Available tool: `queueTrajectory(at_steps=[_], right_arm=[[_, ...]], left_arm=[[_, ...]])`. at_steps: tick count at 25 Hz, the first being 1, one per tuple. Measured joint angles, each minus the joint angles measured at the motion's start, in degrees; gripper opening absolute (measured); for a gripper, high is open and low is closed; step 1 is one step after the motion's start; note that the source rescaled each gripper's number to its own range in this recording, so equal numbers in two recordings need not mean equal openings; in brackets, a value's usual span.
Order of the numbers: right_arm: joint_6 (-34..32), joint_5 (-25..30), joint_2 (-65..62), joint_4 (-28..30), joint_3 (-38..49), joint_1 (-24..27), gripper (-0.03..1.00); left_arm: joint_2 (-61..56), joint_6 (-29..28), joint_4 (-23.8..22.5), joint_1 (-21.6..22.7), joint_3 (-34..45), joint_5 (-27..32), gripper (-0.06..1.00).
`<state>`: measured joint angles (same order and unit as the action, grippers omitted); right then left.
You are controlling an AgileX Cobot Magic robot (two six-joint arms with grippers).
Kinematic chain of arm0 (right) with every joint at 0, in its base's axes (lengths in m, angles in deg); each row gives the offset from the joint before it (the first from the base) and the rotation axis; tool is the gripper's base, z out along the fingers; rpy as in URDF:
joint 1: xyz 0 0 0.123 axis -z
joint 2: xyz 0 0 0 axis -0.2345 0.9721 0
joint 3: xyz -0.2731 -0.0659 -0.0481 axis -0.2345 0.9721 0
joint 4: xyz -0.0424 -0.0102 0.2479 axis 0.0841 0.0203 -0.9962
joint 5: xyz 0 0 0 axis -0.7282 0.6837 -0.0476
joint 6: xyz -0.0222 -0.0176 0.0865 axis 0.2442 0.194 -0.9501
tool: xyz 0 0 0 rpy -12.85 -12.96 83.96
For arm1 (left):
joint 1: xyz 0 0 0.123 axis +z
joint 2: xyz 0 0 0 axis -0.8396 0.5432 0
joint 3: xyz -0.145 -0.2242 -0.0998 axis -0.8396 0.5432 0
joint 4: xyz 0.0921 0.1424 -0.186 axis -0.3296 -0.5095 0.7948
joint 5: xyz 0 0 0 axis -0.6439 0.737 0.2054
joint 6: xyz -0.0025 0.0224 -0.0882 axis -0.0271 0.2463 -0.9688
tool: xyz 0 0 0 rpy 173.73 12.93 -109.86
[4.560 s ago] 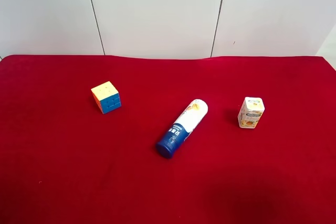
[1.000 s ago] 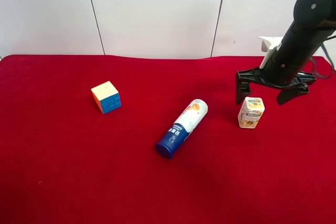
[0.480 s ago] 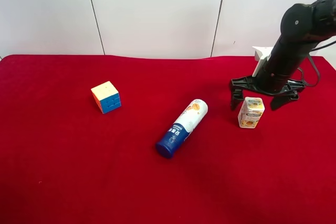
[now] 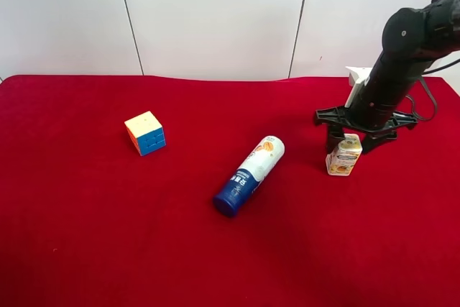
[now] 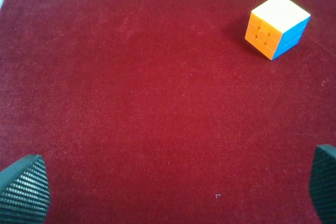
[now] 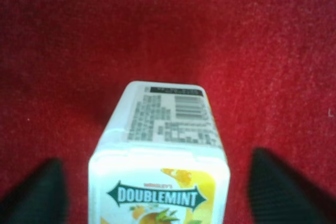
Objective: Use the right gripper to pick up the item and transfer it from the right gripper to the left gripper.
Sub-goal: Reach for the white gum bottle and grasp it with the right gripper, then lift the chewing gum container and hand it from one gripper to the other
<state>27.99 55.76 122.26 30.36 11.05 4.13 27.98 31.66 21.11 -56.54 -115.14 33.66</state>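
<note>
I'm at the grasp step: my right gripper [image 4: 350, 140] is closing around the gum bottle [image 4: 343, 157], upright at the high view's right side, clear of its sides. Next I judge I must finish closing on it squarely, then lift.

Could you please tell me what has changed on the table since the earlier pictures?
The right gripper has swung in and come down over the gum bottle. It is closing and straddles the bottle without gripping it. The bottle, the cube and the blue-and-white tube have not moved.
</note>
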Motion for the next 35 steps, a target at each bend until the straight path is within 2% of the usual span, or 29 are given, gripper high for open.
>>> queueTrajectory(at_steps=[1,2,14,20,30,33,35], right_arm=[[0.0,0.1,0.0,0.0,0.0,0.0,0.05],[-0.1,0.3,0.0,0.0,0.0,0.0,0.00],[-0.4,1.3,-1.9,0.0,-0.1,0.0,0.00],[1.8,6.6,-8.5,-0.2,-3.7,0.0,0.00],[14.3,11.5,-17.8,-7.4,-5.8,-0.3,0.00],[16.3,11.8,-19.2,-7.7,-5.8,-1.4,0.00],[19.3,11.9,-21.2,-7.7,-5.8,-4.4,0.00]], left_arm=[[0.0,0.0,0.0,0.0,0.0,0.0,1.00],[0.0,0.0,0.0,0.0,0.0,0.0,1.00],[0.0,0.0,0.0,0.0,0.0,0.0,1.00],[0.0,0.0,0.0,0.0,0.0,0.0,1.00],[0.0,0.0,0.0,0.0,0.0,0.0,1.00],[0.0,0.0,0.0,0.0,0.0,0.0,1.00],[0.0,0.0,0.0,0.0,0.0,0.0,1.00]])
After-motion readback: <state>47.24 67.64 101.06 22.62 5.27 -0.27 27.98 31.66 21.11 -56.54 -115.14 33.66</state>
